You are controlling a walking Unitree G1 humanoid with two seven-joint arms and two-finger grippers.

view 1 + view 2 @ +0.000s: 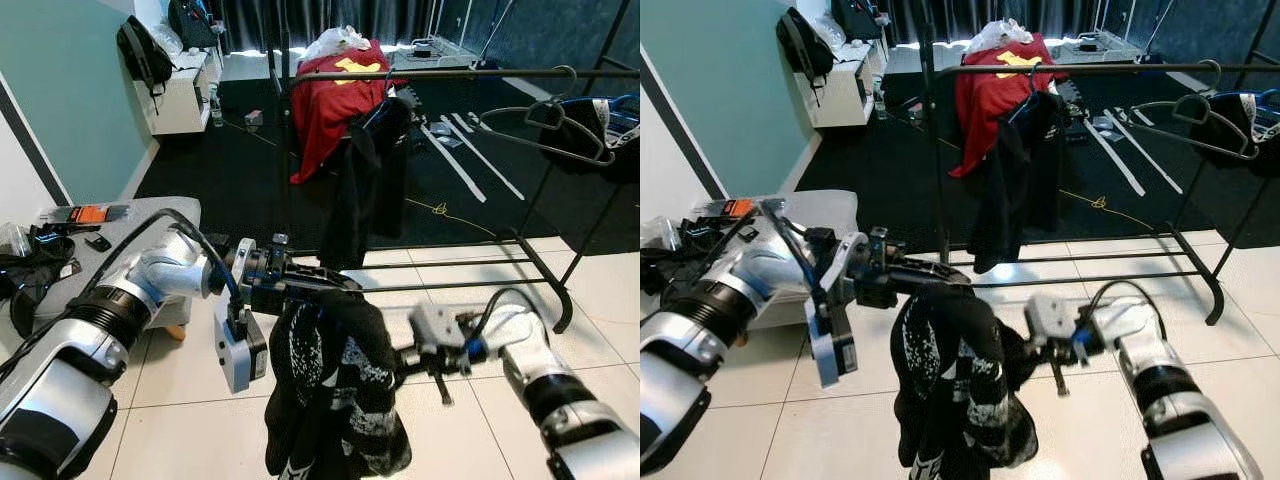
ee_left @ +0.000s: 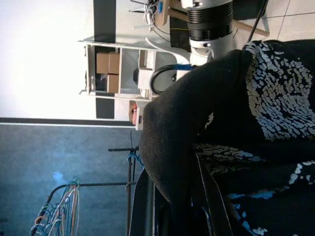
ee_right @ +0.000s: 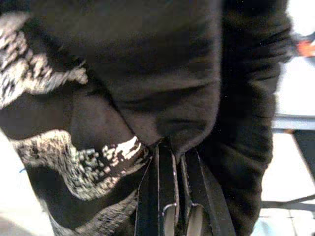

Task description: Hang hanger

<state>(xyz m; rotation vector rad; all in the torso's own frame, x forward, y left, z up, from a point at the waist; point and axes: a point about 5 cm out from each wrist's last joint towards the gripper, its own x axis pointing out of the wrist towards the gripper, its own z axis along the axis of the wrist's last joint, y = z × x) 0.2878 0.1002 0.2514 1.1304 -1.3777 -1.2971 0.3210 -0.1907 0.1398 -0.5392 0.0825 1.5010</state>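
A black garment with white print (image 1: 330,390) hangs low over the tiled floor, draped over my left gripper (image 1: 335,290). In the left wrist view its fingers (image 2: 212,206) stand on both sides of a thick fold of the cloth and are shut on it. From the right, my right gripper (image 1: 400,362) reaches into the garment's side. Its fingertips (image 3: 167,162) lie close together and pinch the fabric. No hanger is visible inside the cloth. Behind stands the black clothes rail (image 1: 450,73) with an empty hanger (image 1: 545,125) on its right end.
A red shirt (image 1: 335,105) lies behind the rail and a dark garment (image 1: 370,175) hangs on the rail. The rack's base bars (image 1: 450,265) cross the floor just ahead. A cluttered grey table (image 1: 150,215) is at my left, with a white shelf (image 1: 185,95) farther back.
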